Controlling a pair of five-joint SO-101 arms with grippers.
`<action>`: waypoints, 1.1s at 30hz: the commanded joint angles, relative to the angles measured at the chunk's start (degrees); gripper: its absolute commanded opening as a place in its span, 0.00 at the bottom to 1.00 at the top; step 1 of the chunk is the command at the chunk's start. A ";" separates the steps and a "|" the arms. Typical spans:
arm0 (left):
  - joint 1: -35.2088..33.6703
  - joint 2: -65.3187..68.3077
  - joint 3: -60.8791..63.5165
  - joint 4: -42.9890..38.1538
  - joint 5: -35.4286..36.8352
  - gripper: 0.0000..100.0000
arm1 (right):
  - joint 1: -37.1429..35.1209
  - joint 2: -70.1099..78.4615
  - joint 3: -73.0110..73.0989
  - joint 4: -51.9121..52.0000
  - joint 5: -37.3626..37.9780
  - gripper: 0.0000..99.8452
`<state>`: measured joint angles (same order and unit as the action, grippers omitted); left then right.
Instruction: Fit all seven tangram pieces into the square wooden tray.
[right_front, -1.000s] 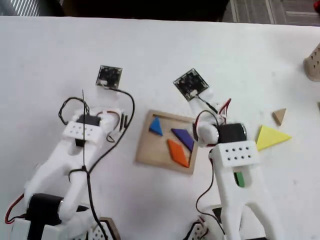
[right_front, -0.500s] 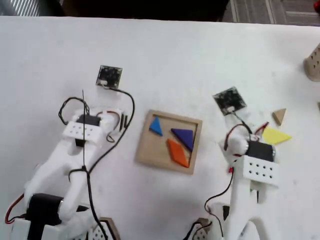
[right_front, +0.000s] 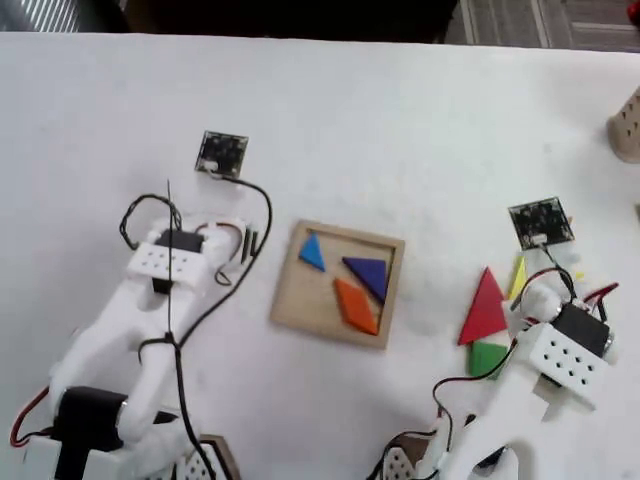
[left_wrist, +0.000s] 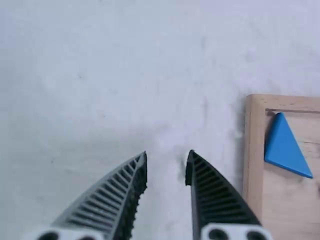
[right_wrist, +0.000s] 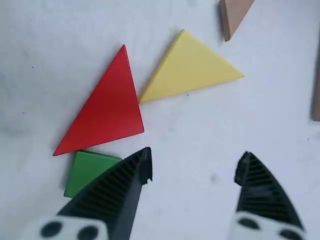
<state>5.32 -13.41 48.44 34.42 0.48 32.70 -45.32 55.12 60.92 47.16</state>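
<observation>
At lower right of the high view, the right gripper (right_wrist: 195, 167) is held wide apart beside the red triangle (right_front: 484, 308), moving away to the right; the left gripper (left_wrist: 166, 167), slightly parted, is parked beside the central tray (right_front: 292, 298).

One wooden tray (right_front: 293, 296), three tangram pieces (right_front: 357, 305) inside, four loose pieces (right_wrist: 107, 110), two hands, left hand (left_wrist: 166, 160), right hand (right_wrist: 196, 160).

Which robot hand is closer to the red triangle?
The right one. The right gripper hangs just beside the red triangle, open and empty. The left gripper is far off, on the other side of the wooden tray.
</observation>
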 joint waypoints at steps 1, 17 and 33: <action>3.82 -0.13 -2.90 0.70 0.18 0.15 | 3.56 -1.19 -4.40 2.68 1.23 0.16; 14.81 0.13 -2.99 5.71 0.26 0.15 | 18.95 13.23 -15.03 6.02 -0.18 0.06; 24.04 9.98 -8.26 4.40 0.44 0.17 | 22.99 26.07 -11.69 -7.69 -1.41 0.02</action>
<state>29.32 -8.57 47.12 39.96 0.48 54.86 -19.03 43.78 55.03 46.11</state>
